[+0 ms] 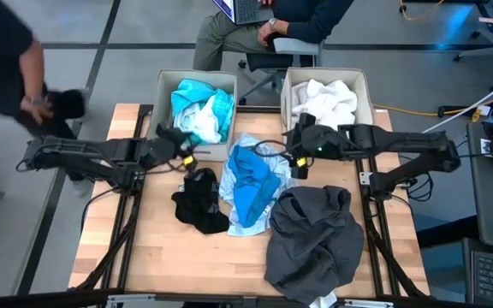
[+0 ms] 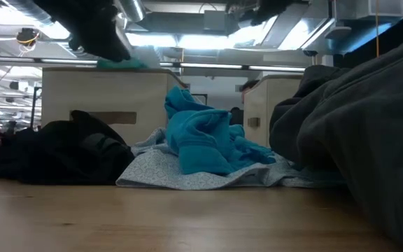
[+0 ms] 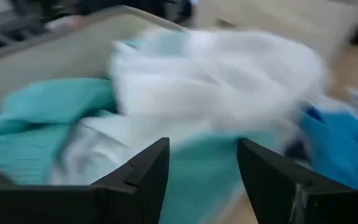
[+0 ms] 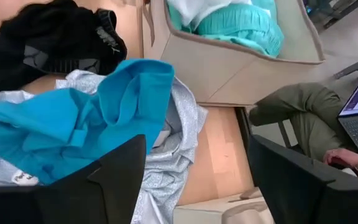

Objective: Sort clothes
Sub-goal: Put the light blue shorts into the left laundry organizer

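A bright blue garment (image 1: 251,181) lies on a pale blue one (image 1: 248,224) at the table's middle. A small black garment (image 1: 199,201) lies to their left and the large dark grey one (image 1: 315,235) to their near right. The left beige bin (image 1: 166,103) holds turquoise (image 1: 191,96) and pale clothes; the right bin (image 1: 362,90) holds a white garment (image 1: 323,101). My left gripper (image 1: 188,158) is open and empty by the left bin's near edge, facing its clothes (image 3: 185,87). My right gripper (image 1: 296,164) is open and empty above the blue garment's far right end (image 4: 79,118).
A person (image 1: 11,60) stands beyond the table's left far corner, holding something dark. Another person (image 1: 272,21) sits behind the bins with a laptop. Bare wood (image 1: 152,257) shows at the table's near left. In the low view the dark grey garment (image 2: 355,133) fills the right side.
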Robot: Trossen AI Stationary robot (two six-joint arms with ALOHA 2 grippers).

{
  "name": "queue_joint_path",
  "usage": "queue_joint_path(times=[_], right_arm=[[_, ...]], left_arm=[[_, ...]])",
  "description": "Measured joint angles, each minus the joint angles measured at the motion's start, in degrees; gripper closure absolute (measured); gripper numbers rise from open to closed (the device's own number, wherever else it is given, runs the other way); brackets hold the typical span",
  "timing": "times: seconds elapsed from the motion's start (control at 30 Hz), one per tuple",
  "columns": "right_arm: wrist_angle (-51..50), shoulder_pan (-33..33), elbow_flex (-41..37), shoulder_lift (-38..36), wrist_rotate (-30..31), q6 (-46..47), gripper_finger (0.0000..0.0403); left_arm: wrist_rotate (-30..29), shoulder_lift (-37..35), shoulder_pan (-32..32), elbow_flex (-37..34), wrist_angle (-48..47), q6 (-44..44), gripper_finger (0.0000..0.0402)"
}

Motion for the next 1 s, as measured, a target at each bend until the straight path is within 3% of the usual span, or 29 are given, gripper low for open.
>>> queue_joint_path(times=[0.17, 0.43, 0.6, 0.8, 1.0], right_arm=[[3.65, 0.24, -4.8, -1.84, -0.18, 0.47, 0.0123], [4.92, 0.18, -7.12, -1.72, -1.16, 1.27, 0.0123], [4.77, 0.18, -7.19, -1.72, -1.11, 1.92, 0.0123], [4.7, 0.18, -7.19, -1.72, -1.11, 2.29, 0.0123], [4.45, 0.18, -7.19, -1.72, -1.11, 3.78, 0.0123]], left_arm=[[4.59, 0.81, 11.88, 2.06, 0.12, 3.08, 0.0222], [28.74, 6.81, 28.08, 2.25, 5.46, 8.66, 0.0222], [37.77, 7.32, 31.11, 2.23, 16.0, 8.54, 0.0222], [53.38, 11.3, 32.54, 2.33, 22.56, 7.29, 0.0222], [52.86, 19.38, 35.65, 2.32, 19.7, 8.58, 0.0222]])
